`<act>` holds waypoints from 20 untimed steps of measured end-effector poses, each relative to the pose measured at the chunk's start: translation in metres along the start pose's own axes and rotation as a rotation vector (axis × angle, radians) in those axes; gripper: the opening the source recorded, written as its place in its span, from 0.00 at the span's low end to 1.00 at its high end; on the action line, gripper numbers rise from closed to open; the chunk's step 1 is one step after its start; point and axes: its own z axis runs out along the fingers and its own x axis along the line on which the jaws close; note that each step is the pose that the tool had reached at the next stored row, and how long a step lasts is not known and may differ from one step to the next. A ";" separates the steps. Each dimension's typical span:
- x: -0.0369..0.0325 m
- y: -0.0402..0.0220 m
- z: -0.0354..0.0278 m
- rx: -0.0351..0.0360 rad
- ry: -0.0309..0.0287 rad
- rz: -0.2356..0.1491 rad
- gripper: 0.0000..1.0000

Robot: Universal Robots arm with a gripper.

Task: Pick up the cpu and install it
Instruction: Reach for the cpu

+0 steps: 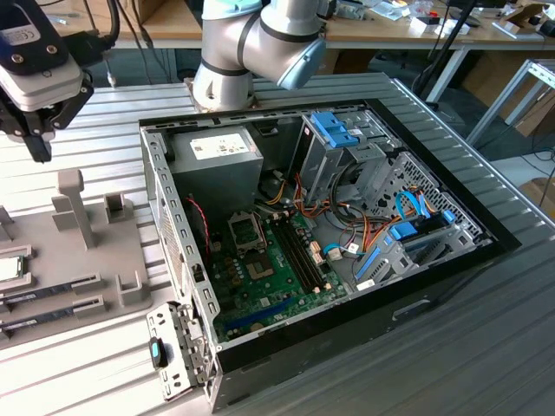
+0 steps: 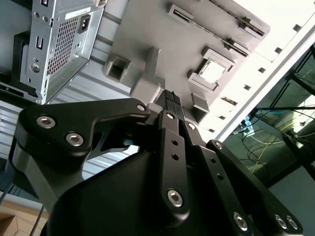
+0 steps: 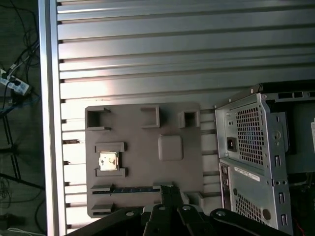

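Note:
The cpu (image 1: 10, 269), a small silver-topped square, lies in a holder at the exterior view's left edge of the grey fixture plate (image 1: 87, 260). Both wrist views show the cpu (image 3: 109, 161) (image 2: 212, 72) seated in its recess. My gripper (image 1: 39, 149) hangs well above the plate, off to the side of the cpu, fingers shut together with nothing between them. Its black fingertips (image 3: 168, 191) (image 2: 172, 98) stay apart from the cpu. The open computer case (image 1: 173, 225) shows the green motherboard and its cpu socket (image 1: 245, 232).
Long dark memory sticks (image 1: 52, 290) lie in slots on the plate beside tall grey posts (image 1: 74, 208). A grey power supply (image 1: 221, 156), drive cages and cable bundles crowd the case. The ribbed metal table (image 1: 486, 329) surrounds everything; the arm's base (image 1: 221, 82) stands behind the case.

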 end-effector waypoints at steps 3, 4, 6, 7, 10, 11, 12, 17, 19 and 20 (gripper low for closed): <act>0.0000 0.0000 0.0010 0.0025 0.0226 0.001 0.11; 0.0001 -0.0001 0.0014 0.0031 0.0303 0.001 0.11; 0.0001 -0.0001 0.0013 0.0032 0.0316 0.001 0.11; 0.0000 -0.0001 0.0013 0.0033 0.0318 0.001 0.11; -0.0001 -0.0001 0.0015 0.0056 0.0313 0.001 0.11; 0.0000 -0.0001 0.0015 0.0094 0.0313 0.001 0.11; 0.0000 -0.0001 0.0016 0.0132 0.0310 0.001 0.11; 0.0001 -0.0001 0.0020 0.0188 0.0306 0.001 0.11; 0.0010 -0.0002 0.0022 0.0187 0.0305 0.001 0.11; 0.0018 -0.0002 0.0023 0.0186 0.0304 0.001 0.11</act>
